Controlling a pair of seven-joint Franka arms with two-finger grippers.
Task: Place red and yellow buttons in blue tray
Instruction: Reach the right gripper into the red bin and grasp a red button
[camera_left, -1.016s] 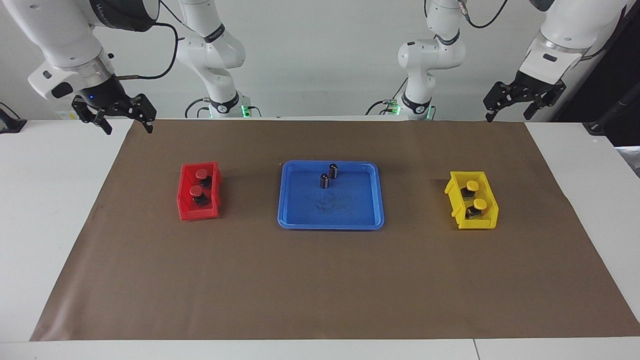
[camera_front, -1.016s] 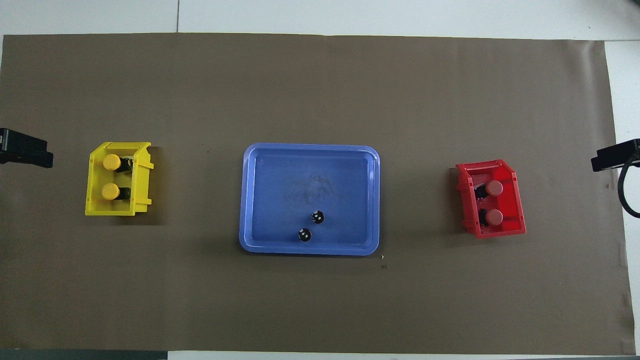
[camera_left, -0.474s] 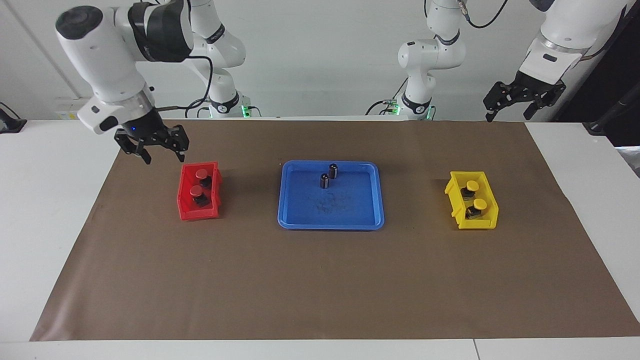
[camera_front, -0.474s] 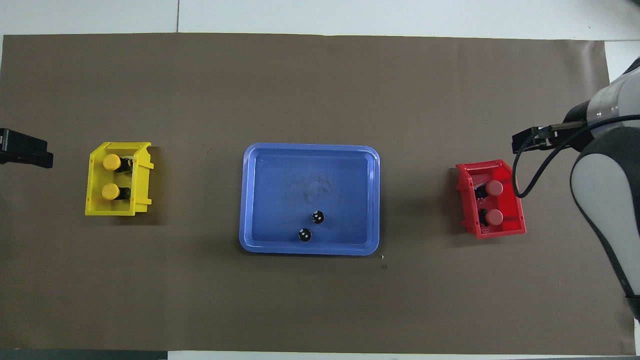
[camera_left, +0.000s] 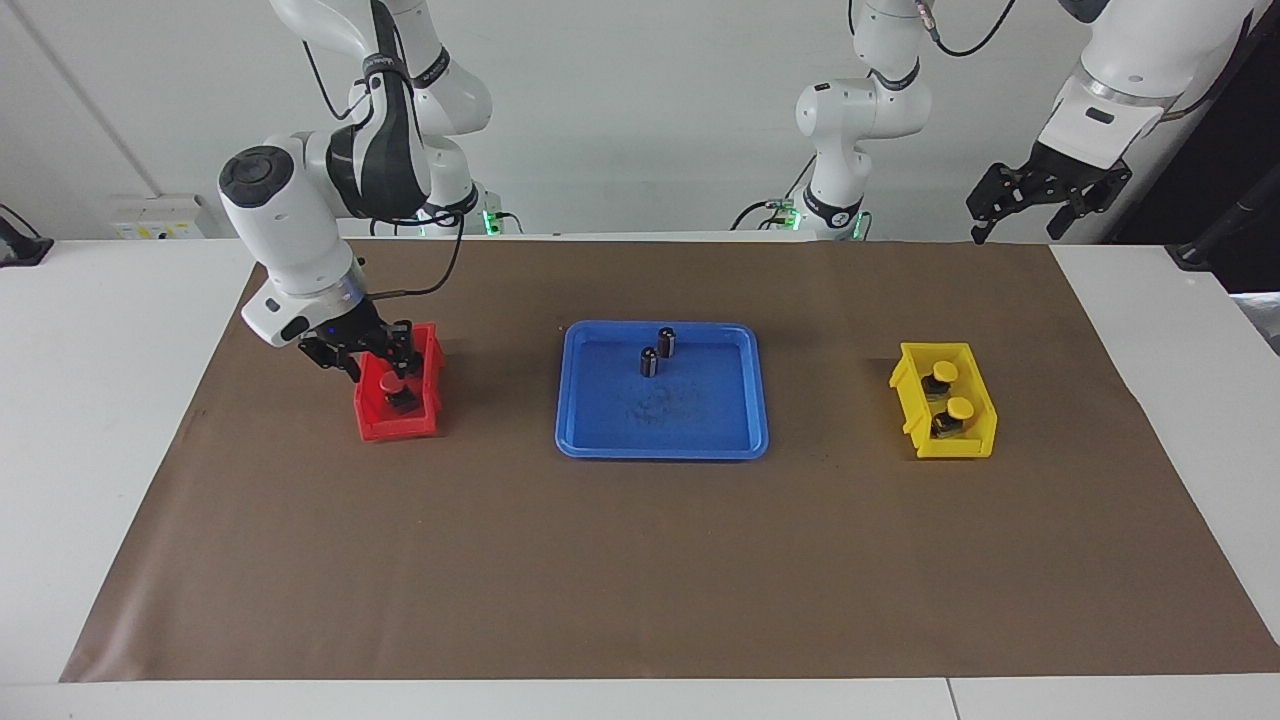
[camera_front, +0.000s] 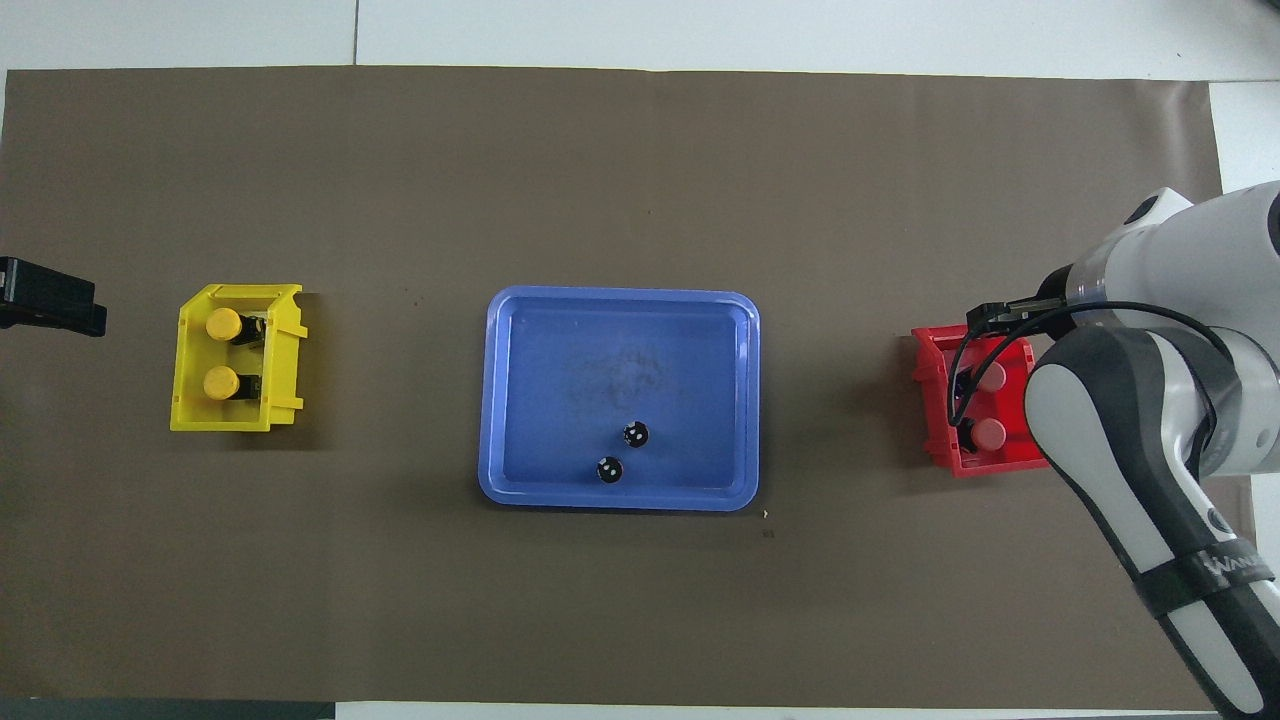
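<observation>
Two red buttons (camera_front: 990, 376) (camera_front: 988, 433) sit in the small red bin (camera_left: 398, 425). In the facing view only the one farther from the robots (camera_left: 392, 383) shows. My right gripper (camera_left: 378, 360) is open and low over the bin's end farther from the robots, hiding the other red button in that view. Two yellow buttons (camera_left: 945, 372) (camera_left: 960, 407) sit in the small yellow bin (camera_left: 945, 440). The blue tray (camera_left: 660, 450) lies between the bins. My left gripper (camera_left: 1040, 205) is open and waits, raised over the table's edge at the left arm's end.
Two small dark cylinders (camera_left: 667, 342) (camera_left: 649, 362) stand in the blue tray's part nearer to the robots. A brown mat (camera_left: 640, 560) covers the table. The right arm (camera_front: 1130, 420) overhangs the red bin's outer side in the overhead view.
My right arm has swung in from the table's edge and come down over the red bin. The left arm, the buttons, bins and tray have not moved.
</observation>
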